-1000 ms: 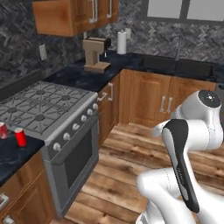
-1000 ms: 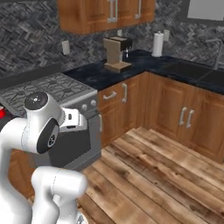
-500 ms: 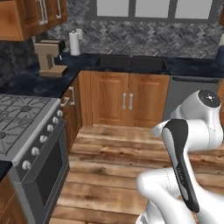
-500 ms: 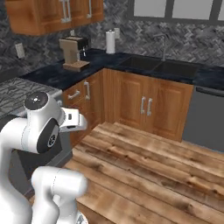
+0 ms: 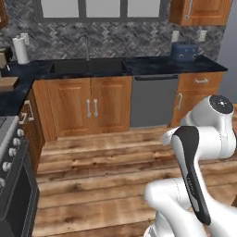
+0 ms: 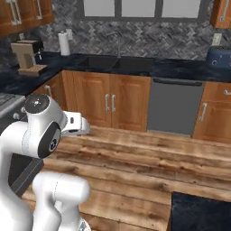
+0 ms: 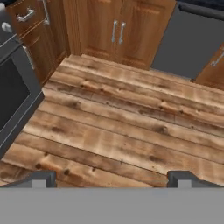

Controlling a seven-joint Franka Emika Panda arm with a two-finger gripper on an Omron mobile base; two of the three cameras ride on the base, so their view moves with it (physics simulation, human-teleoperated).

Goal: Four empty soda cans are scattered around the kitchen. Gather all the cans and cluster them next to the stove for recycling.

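Stove (image 5: 11,185) front sits at the near left of the left base view, its silver knobs stepping up the edge above the dark oven door; in the hand view the same oven door (image 7: 13,94) fills the left side, with a knob at its upper corner. None of the frames now shows any soda can, but the earlier left base view shows two red ones on the dark counter beside the stove.

Gripper (image 7: 113,178) hangs over the wood plank floor (image 7: 122,131), its two dark fingertips (image 7: 41,178) standing far apart at the bottom of the hand view with nothing between them: jaws fully spread, empty. The white arm (image 5: 199,157) rises at the near right of the left base view and at the near left of the right base view, folded close to its base.

Beyond the floor, orange-brown cabinets (image 5: 88,109) run along the far wall, with a grey dishwasher (image 5: 154,101) just right of the double doors. On the black countertop (image 5: 152,65) above, a sink (image 5: 88,67) with a faucet is set near the middle. Further right, a blue toaster (image 5: 184,52) stands against the grey herringbone wall. At the far left, a paper towel roll (image 6: 64,43) stands upright, and a coffee machine (image 6: 28,56) sits nearer on the left counter. Windows (image 6: 144,8) span the wall above the sink.
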